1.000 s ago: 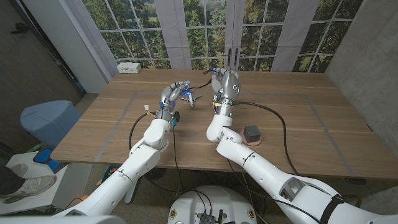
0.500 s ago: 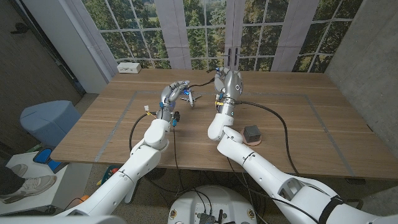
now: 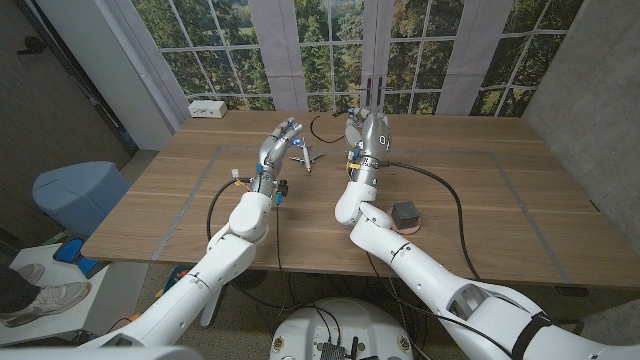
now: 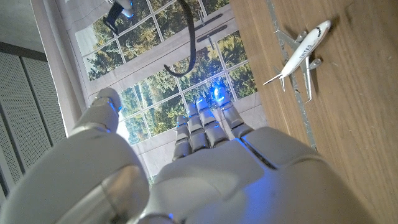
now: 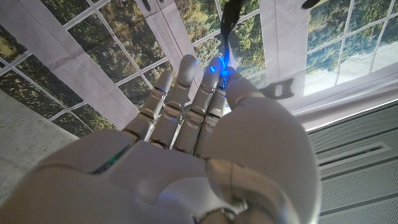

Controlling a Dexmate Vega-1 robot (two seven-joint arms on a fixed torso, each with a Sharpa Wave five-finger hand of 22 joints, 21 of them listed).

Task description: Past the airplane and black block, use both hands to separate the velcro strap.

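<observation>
**Head view.** Left hand [image 3: 278,146] raised above the wooden table [image 3: 480,190], fingers spread and empty. Only slightly shifted from a second ago, when it was already raised near the toy airplane [image 3: 305,158]; airplane now just below and to the inner side of that hand. Right hand [image 3: 366,130] upright, well apart from the left hand and about level with it. Velcro strap [image 3: 325,116] seen as a thin dark curve in the gap between the two hands, one end at the right hand and the other short of the left fingertips. Black block [image 3: 405,212] near the right forearm, nearer the robot than both hands.

**Left wrist view.** Fingers [image 4: 208,121] straight and apart, nothing between them. Strap hanging as a dark arc beyond the fingertips — apparently not touched by them. Airplane on the table off to the side of the hand.

**Right wrist view.** Fingers drawn together against the thumb, dark strap running out from the fingertips — judged a pinch on one end.

**Reading.** Only one hand on the strap; whether its two halves have come apart cannot be told, so a fresh left-hand grasp is probably needed.
</observation>
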